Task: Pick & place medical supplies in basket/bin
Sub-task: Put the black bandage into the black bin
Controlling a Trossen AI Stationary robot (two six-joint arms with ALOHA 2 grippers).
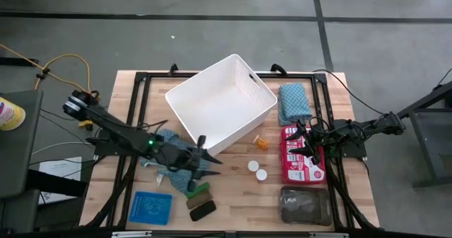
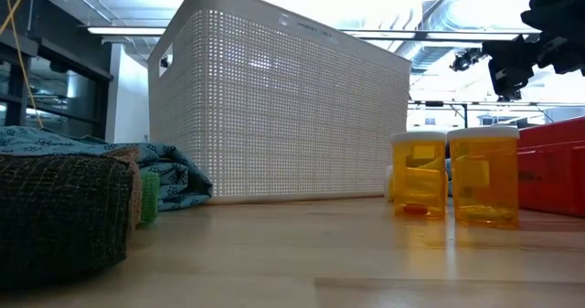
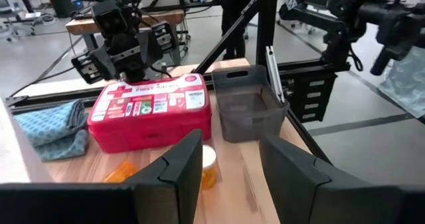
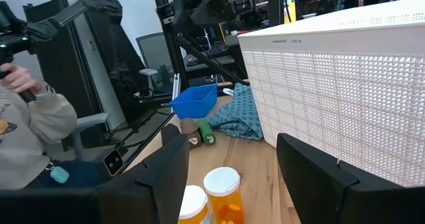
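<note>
The white basket (image 1: 219, 104) sits tilted at the table's back middle, with nothing in it. The two pill bottles (image 1: 257, 170) stand near its front. My left gripper (image 1: 205, 160) hovers beside the basket's corner, jaws apart, holding nothing. My right gripper (image 1: 308, 147) hangs over the red first-aid kit (image 1: 302, 157), also open and unloaded.

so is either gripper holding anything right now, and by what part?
Nothing is held. The left gripper hangs open above the teal cloth beside the white basket; the right gripper is open over the red first-aid kit, with nothing between its fingers.
</note>
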